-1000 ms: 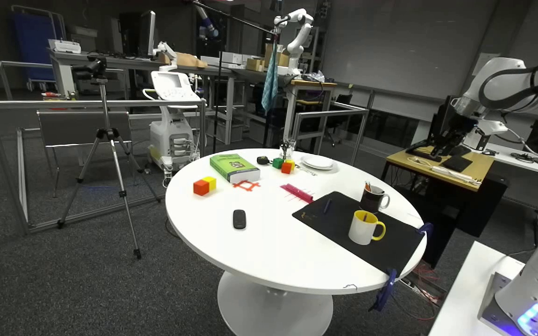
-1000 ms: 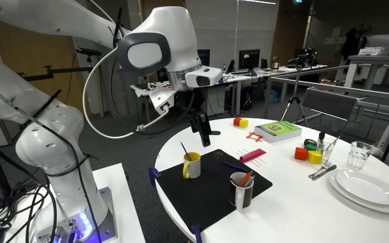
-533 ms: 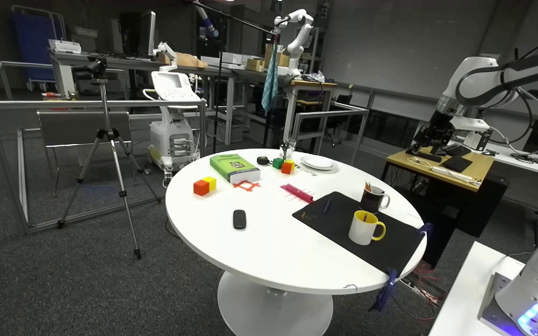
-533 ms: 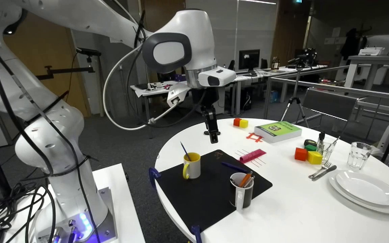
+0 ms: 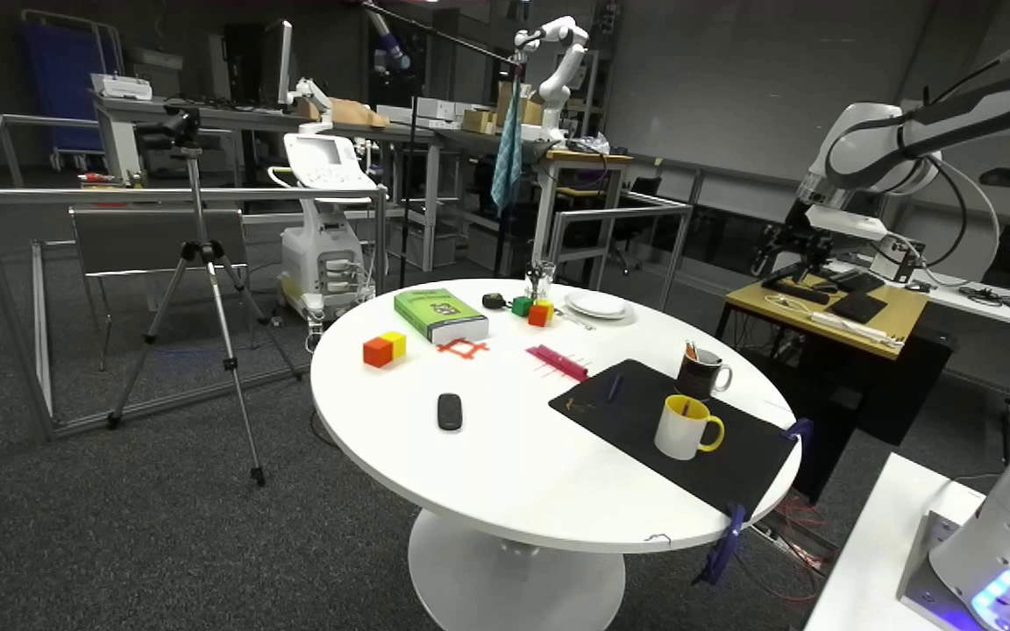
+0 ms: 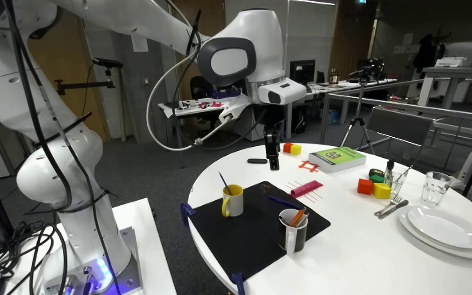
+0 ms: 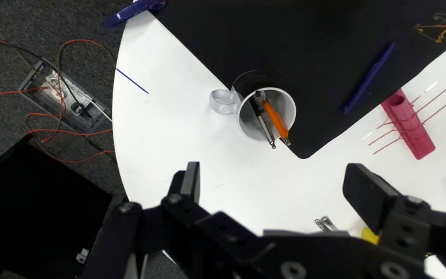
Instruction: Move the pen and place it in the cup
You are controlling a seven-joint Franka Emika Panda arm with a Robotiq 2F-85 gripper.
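Wrist view has the jaws spread wide, the white surface [image 7: 300,186] showing through the gap. The blue pen [image 7: 369,77] lies on the black mat [image 7: 312,50], beyond the jaw nearer the pink piece [image 7: 412,126] and just outside the line of the gap. The dark cup [image 7: 281,101] stands upright at the mat's edge, directly beyond the gap, with an orange pen [image 7: 276,119] leaning in it. In both exterior views the jaws hang in the air, well apart from the blue pen and the dark cup.

Robotics lab: robot arm [image 6: 154,28], second arm [image 5: 562,72] behind, tripod [image 5: 203,251], desk monitor [image 6: 302,71].
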